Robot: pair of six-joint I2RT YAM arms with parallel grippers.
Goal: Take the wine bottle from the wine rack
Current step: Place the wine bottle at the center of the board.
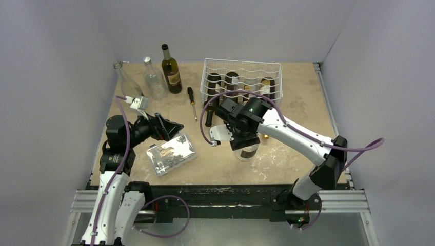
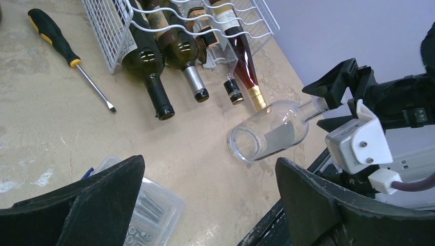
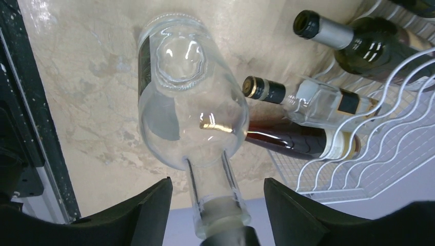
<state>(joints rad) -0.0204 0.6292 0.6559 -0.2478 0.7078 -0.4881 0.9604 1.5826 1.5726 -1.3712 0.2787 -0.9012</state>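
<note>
The white wire wine rack sits at the back right with several bottles lying in it, necks poking out toward me. A clear glass wine bottle rests base-down on the table in front of the rack. My right gripper is around its neck, open, with a gap on each side. My left gripper hangs open over the parts box, holding nothing.
A clear plastic parts box lies front left. A screwdriver lies left of the rack. At the back left stand a dark bottle and two clear bottles.
</note>
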